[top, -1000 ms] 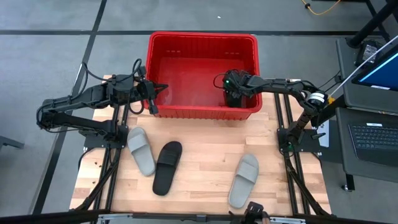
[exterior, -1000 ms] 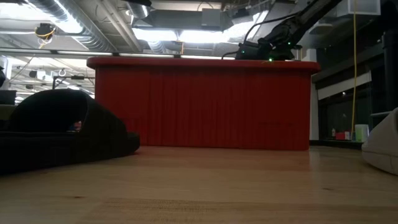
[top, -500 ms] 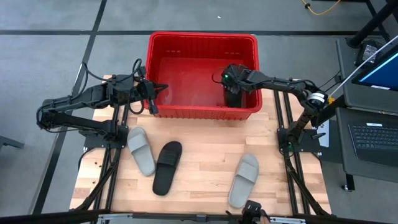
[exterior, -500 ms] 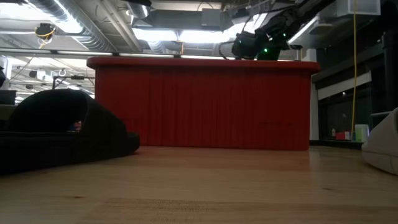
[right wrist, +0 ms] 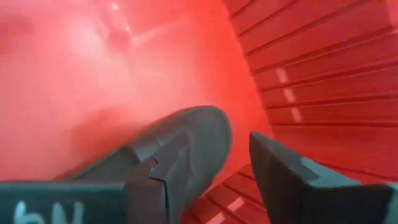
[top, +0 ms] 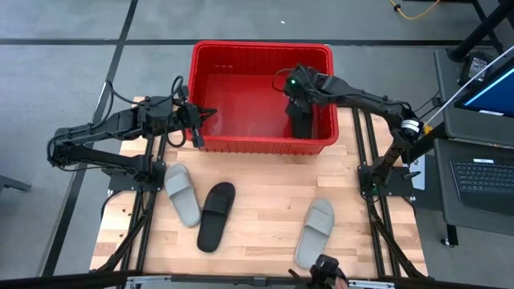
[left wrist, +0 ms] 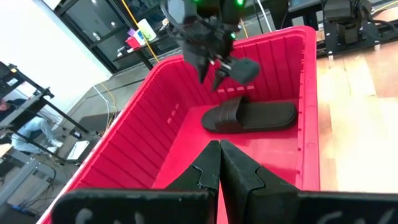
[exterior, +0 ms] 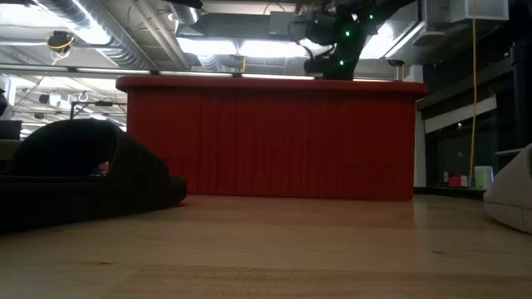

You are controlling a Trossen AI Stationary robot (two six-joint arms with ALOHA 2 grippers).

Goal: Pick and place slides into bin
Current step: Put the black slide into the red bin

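The red bin (top: 261, 50) stands at the table's far side. One black slide (top: 302, 122) lies flat on the bin's floor at its right end; it also shows in the left wrist view (left wrist: 249, 116) and the right wrist view (right wrist: 180, 149). My right gripper (top: 298, 101) hangs open above that slide, fingers pointing down, touching nothing. A grey slide (top: 182, 193), a black slide (top: 216, 215) and another grey slide (top: 315, 233) lie sole-down on the table. My left gripper (top: 197, 138) is shut and empty at the bin's near left corner.
The bin's ribbed near wall (exterior: 266, 137) fills the middle of the low view, with my right gripper (exterior: 337, 62) above its rim. The bin's left half (top: 233, 96) holds nothing. Bare wood (top: 265, 193) lies between the slides.
My right gripper has risen from low inside the bin's right end to above its rim, drifting a little toward the far edge. The black slide has stayed lying on the bin's floor.
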